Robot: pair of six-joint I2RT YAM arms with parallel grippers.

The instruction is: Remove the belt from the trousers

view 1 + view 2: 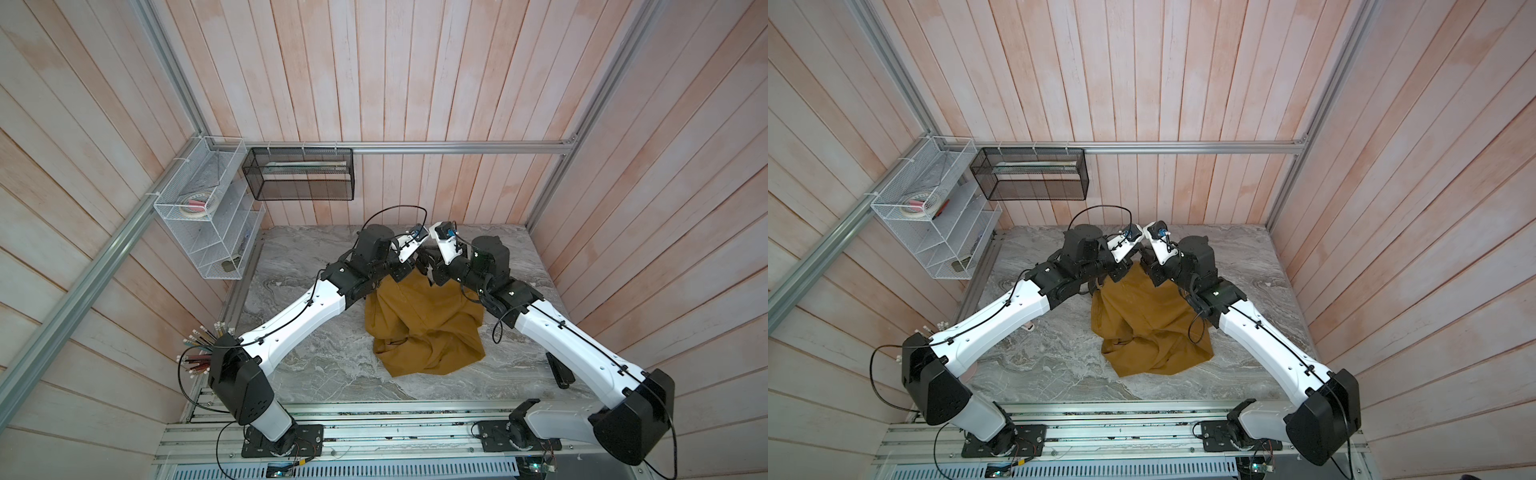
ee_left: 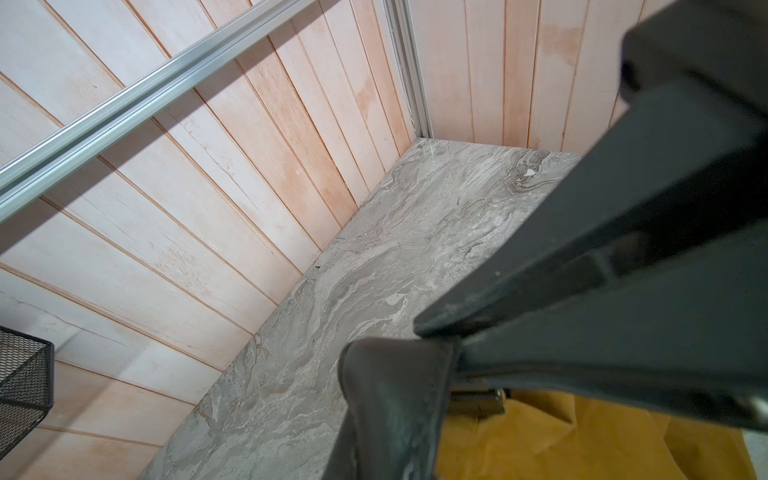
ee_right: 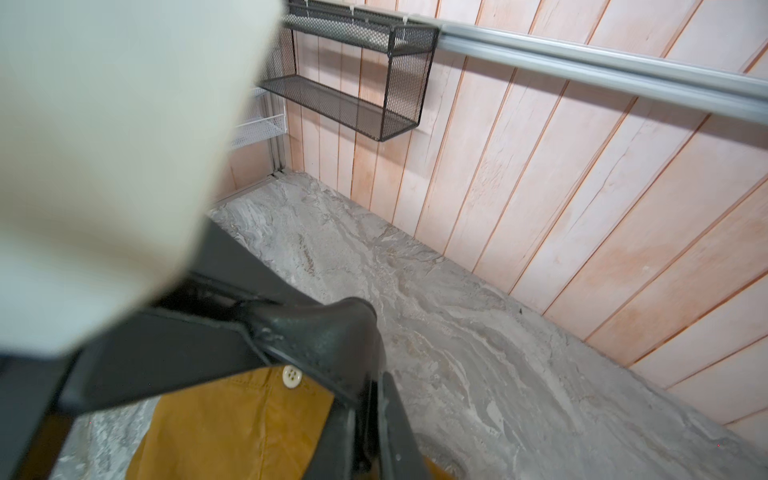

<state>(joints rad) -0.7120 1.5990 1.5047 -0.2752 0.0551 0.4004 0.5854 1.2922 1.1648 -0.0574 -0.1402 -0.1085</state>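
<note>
The left gripper [image 2: 436, 336] is shown with its fingers [image 2: 582, 228] drawn together and clamped on the belt [image 2: 390, 415], a worn black strap bending away from the fingertips. A small metal fitting [image 2: 478, 401], possibly the buckle, is visible just beside that grip. The right gripper [image 3: 262, 328] appears likewise closed upon a bend of the belt, just above the pale button [image 3: 292, 377] of the trousers [image 1: 424, 332].

The belt is thus located at the waistband, at the far edge of the trousers, where it is hidden beneath both wrists in both top views. No length of strap is seen lying free beside the trousers, so removal is judged to be at an early stage. The strap is gripped, but it has yet to be drawn out. Whether the buckle is undone cannot be told.

The wrists are crowded almost into contact over the waistband, which is judged to limit pulling room. The crumpled legs may be dragged along.

A short black bar [image 1: 559, 370] lies on the marble tabletop [image 1: 316, 365], well apart to the right of the trousers. A bundle of pencils [image 1: 203, 353] stands to their left. Beyond the trousers, a white wire rack [image 1: 208, 212] and a black mesh shelf [image 1: 299, 174] are fixed to the wall.
</note>
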